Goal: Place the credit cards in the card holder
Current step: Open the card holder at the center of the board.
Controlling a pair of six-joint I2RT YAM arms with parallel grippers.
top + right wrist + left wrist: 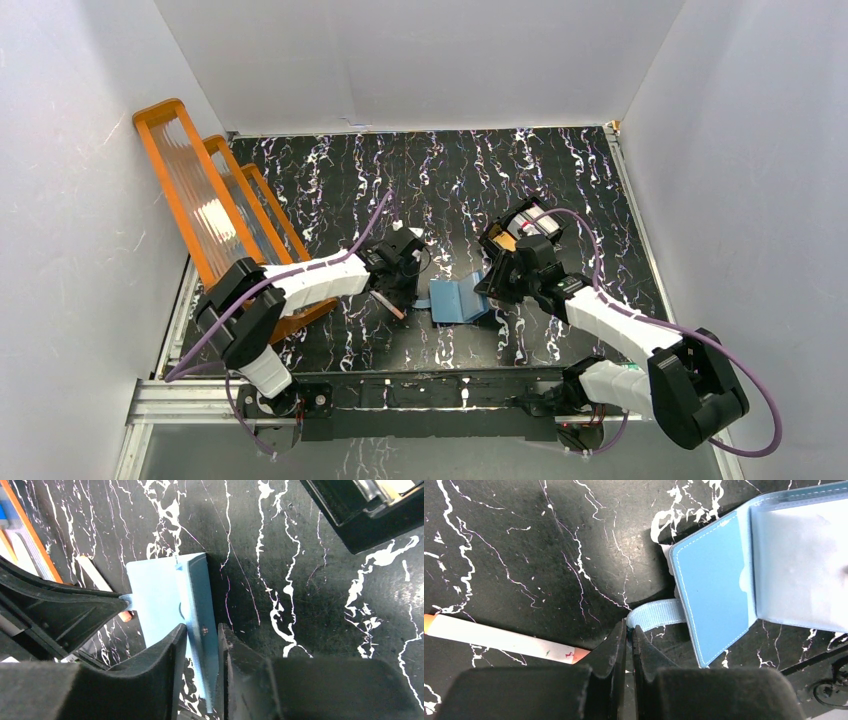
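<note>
Left gripper (629,630) grips the card holder (458,300) at mid-table; right gripper is part open around its cover.

At the bottom centre of the left wrist view, the left jaws are closed almost tight, pinching the end of the pale blue snap tab (656,614). The holder lies open toward the upper right, with its clear pockets (799,560) facing up. At the bottom centre of the right wrist view, the right jaws are part open, with the holder's raised cover between them. A white stick (499,639) with a pinkish tip lies at the lower left on the black marbled table (524,555). From above, the holder sits at frame centre between the two grippers. A black tray (528,225) just above the right gripper shows an orange-gold credit card (505,241). An orange rack (200,200) leans at the upper left.
</note>
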